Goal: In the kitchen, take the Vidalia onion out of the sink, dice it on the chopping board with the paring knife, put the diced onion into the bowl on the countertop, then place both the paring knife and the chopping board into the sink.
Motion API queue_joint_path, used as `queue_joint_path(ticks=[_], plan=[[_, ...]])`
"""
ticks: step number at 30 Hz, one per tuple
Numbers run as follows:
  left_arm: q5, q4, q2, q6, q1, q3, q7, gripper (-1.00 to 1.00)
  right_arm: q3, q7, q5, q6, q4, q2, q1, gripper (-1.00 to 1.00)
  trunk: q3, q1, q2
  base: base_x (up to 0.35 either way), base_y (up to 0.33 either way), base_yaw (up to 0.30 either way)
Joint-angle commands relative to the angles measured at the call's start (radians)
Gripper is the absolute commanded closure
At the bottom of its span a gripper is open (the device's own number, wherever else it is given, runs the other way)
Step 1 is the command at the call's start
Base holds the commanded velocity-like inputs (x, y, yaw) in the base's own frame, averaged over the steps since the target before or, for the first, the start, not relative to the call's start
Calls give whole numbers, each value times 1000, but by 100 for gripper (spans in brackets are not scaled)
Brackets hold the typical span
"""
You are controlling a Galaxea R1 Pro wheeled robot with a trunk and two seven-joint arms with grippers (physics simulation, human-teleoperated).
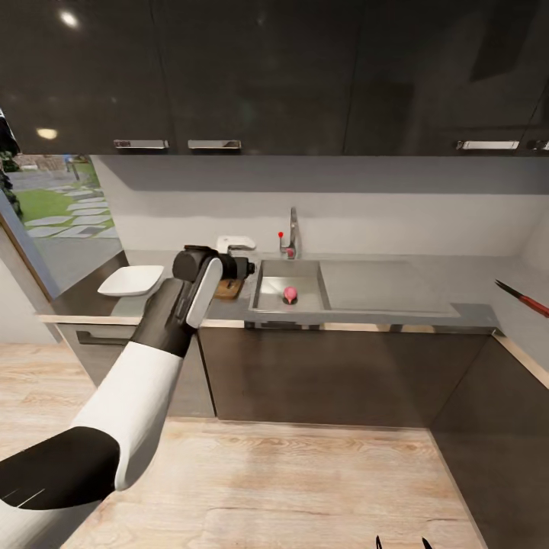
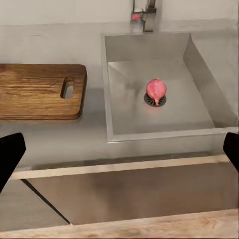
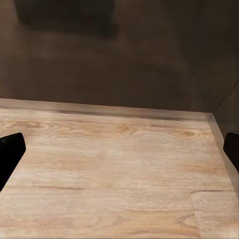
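Left gripper spread wide, empty, hanging above countertop edge before sink. Onion sitting on drain inside. Chopping board just beside basin. Right gripper wide open, empty, over wood floor.

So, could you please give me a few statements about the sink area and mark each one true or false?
1. The onion sits on the drain of the sink. True.
2. The chopping board lies inside the basin. False: it lies on the countertop beside the sink.
3. The left gripper is clamped on the onion. False: its fingers are spread wide, well short of it.
4. The paring knife lies on the counter to the robot's right. True.
5. The bowl is stacked on the board. False: it stands apart, further left.
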Motion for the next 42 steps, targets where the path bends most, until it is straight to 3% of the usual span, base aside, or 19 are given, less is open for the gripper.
queue_joint_path(ticks=[1,3,7,12,17,35,42], plan=[[52,1,1,3,-4,-1,17,-100,8,-10,3,-1,0,-1,-1,-100,-1,0,-1,0,0,0],[94,-6,2,4,-6,-2,20,-100,9,-10,3,-2,1,0,-1,-100,-1,0,-1,0,0,0],[127,-61,8,5,-8,-10,23,-100,10,-10,3,-2,1,0,-1,-100,-1,0,-1,0,0,0],[135,-128,23,7,-3,-25,24,-100,10,-10,3,-1,1,1,-1,-100,-1,0,-1,0,0,0],[137,-137,28,7,-2,-27,24,-100,10,-10,3,-1,1,1,-1,-100,-1,0,-1,38,-33,0],[135,41,24,-1,-2,-30,26,-100,10,-11,1,-2,2,1,-1,-100,-1,0,-1,159,-258,0],[134,67,25,-3,-2,-29,26,-100,10,-11,1,-2,3,1,-1,-100,-1,0,-1,217,-253,0]])
